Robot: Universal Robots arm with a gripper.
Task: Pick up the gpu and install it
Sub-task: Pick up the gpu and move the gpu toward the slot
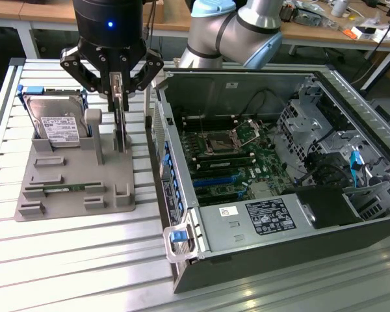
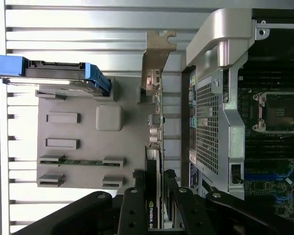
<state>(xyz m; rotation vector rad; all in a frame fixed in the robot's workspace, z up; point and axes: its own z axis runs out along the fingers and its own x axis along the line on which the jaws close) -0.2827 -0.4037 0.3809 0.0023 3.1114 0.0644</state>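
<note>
A black pincer (image 1: 119, 99) (image 2: 154, 177) is narrowed onto the top edge of the gpu (image 1: 121, 133) (image 2: 156, 122), one finger against each face. The card stands on edge in a grey holder tray (image 1: 71, 195) near the slatted metal surface's (image 1: 84, 260) back edge, just beside the open computer case (image 1: 247, 253). The logo on the card reads NVIDIA, but the print on the hard drive's (image 1: 57, 125) white label is too small to read.

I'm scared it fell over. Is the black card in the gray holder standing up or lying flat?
Standing up. The gpu stands on its thin edge in the gray holder, beneath the end effector.
</note>
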